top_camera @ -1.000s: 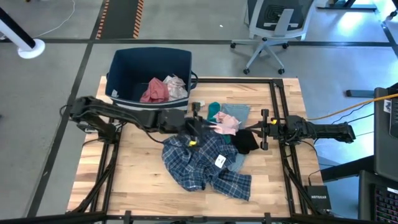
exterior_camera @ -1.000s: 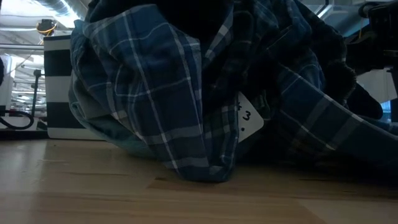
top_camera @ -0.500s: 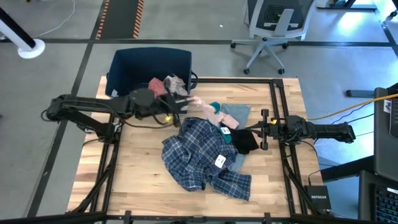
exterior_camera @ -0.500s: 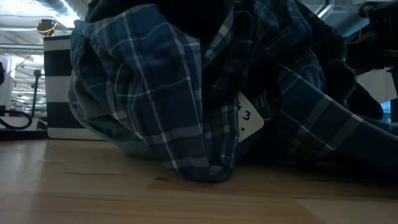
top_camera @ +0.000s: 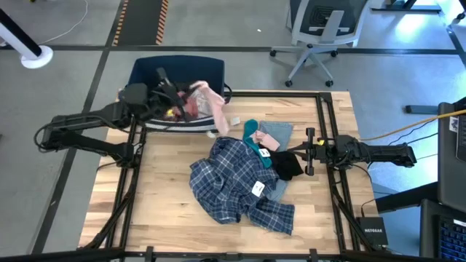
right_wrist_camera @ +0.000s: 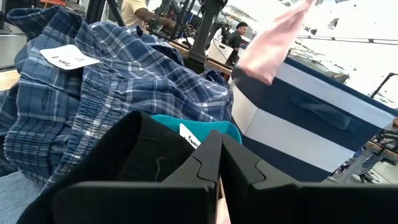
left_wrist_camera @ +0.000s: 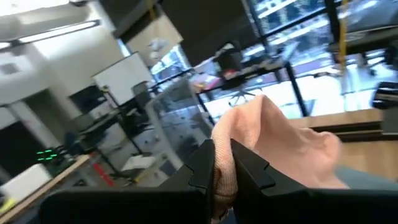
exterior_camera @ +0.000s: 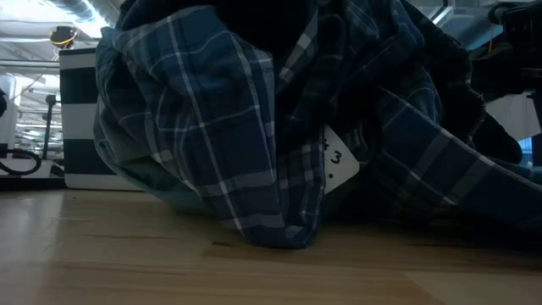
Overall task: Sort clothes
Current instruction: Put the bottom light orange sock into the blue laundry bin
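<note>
High view — left gripper (top_camera: pixel 177 97) clamps pink piece (top_camera: pixel 212 102) over bin (top_camera: pixel 149 74)

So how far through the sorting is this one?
Partly done. Done: a pink-red garment already lies in the dark blue bin. In hand: the left end effector is shut on a light pink piece, hanging over the bin's edge. Left: the plaid shirt, teal piece, black item and grey-blue garment remain on the table. The right end effector waits shut beside the pile.

Lab/office: swivel chair (top_camera: pixel 314 33), floor hazard tape (top_camera: pixel 142 20).
</note>
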{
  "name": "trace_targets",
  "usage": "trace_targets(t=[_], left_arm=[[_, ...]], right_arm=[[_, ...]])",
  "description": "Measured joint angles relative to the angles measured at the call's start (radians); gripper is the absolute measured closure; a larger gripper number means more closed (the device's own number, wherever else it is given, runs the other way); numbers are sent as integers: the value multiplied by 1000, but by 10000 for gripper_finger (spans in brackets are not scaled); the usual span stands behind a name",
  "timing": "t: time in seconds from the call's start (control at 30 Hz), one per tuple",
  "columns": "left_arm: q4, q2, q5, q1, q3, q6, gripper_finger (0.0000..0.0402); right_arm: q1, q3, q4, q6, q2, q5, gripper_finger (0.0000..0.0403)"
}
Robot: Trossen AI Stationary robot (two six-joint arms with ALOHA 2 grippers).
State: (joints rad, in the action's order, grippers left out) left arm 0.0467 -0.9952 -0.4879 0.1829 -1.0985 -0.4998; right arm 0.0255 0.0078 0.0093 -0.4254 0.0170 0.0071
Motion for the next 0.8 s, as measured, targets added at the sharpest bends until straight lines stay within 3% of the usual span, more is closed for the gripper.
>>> trace_targets(t=[0.2,0.47,0.8], left_arm=[[0,60,-72,97,0,-76,376],[7,78,-79,266,0,-130,376],[216,57,-79,408,0,-21,376]], right_arm=[[0,0,0,0,0,0,386],[0,0,0,0,0,0,386],[0,0,0,0,0,0,386]])
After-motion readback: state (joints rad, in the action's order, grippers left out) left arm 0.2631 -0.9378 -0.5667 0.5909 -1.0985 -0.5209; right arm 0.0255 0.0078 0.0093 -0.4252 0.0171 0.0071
